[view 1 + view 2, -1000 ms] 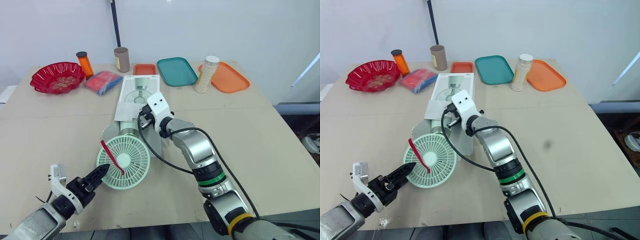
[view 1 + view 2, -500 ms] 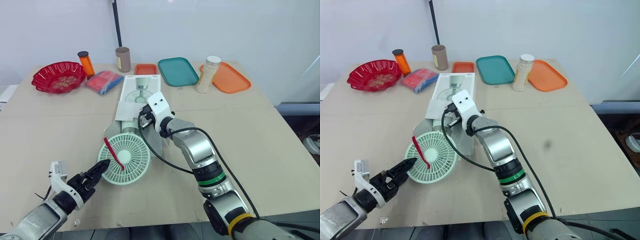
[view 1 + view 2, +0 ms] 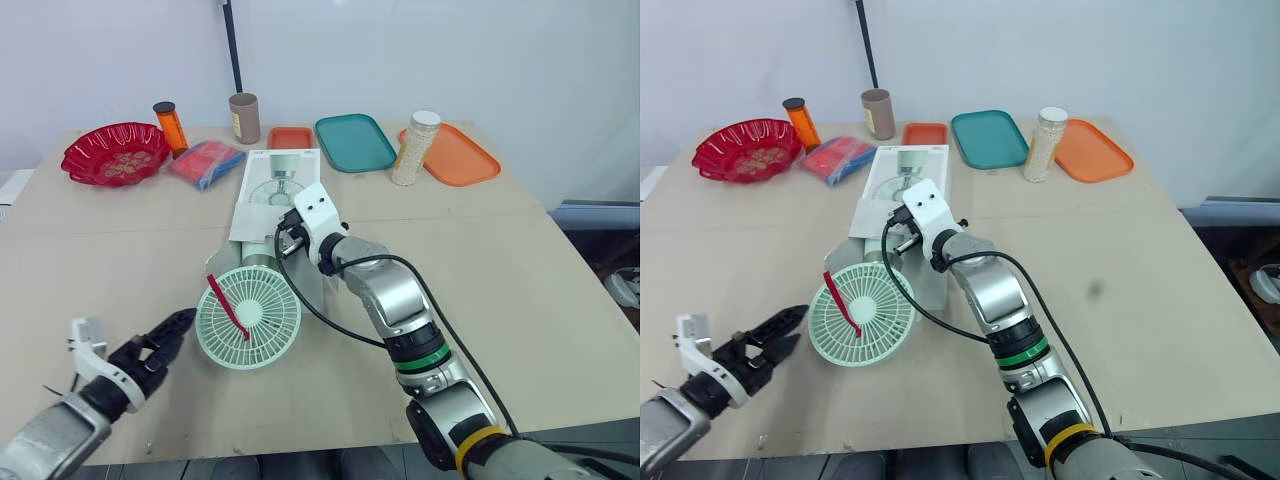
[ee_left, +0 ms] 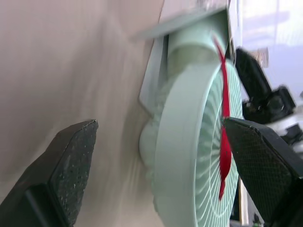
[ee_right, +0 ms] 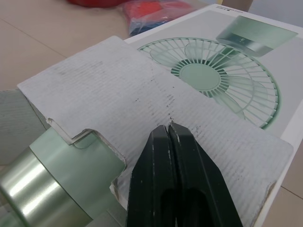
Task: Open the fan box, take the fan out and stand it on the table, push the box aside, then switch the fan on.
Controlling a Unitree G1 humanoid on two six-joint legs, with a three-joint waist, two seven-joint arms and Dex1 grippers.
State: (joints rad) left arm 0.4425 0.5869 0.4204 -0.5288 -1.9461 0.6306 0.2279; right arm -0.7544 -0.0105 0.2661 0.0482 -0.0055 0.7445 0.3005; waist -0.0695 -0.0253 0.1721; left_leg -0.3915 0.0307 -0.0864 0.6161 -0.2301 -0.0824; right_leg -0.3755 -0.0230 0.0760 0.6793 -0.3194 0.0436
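Pale green round-grilled plastic fan (image 3: 248,318) half out of its box, left gripper backing away from it
The fan lies on its side on the beige wooden table (image 3: 520,270), its head clear of the near mouth of the white printed cardboard box (image 3: 280,180), its shiny green cylinder under the flap; a red strip (image 3: 228,308) crosses the grille. The left gripper (image 3: 178,330) hangs just beside the grille, fingers spread wide, holding nothing and apart from the rim. The right gripper (image 5: 168,127) has its fingers pressed together, tips down on the box's grey cardboard flap (image 5: 142,94), gripping nothing. The step in hand looks like drawing the left gripper back from the fan; next the right fingers would need to open
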